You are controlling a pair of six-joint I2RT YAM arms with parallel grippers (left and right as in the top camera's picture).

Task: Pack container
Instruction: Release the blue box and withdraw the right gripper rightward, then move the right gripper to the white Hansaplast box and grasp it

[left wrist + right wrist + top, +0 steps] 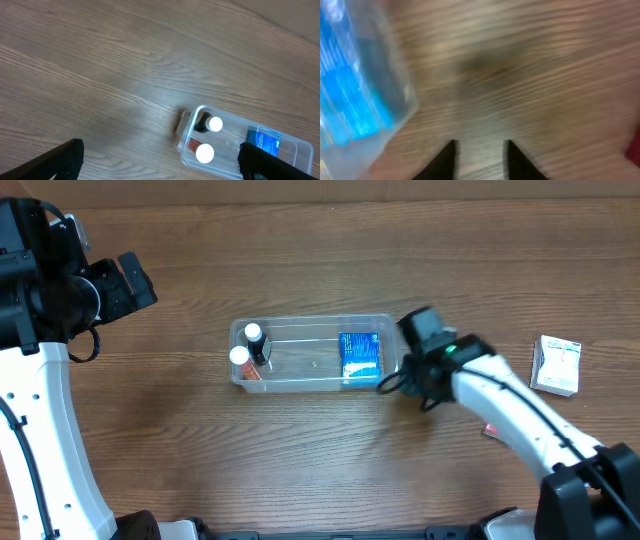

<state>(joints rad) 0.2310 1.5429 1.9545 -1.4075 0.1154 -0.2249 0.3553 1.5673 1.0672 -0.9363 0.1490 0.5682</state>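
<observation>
The container is a clear shallow tub in the middle of the table. It holds two white-capped bottles at its left end and a blue box at its right end. My right gripper is low over the table just off the container's right end. In the right wrist view its fingers are a little apart with only wood between them, and the container's corner with the blue box is at the left. My left gripper is at the far left, wide open and empty, with the container ahead of it.
A white box lies on the table at the far right. A small red item lies beside the right arm and also shows at the right edge of the right wrist view.
</observation>
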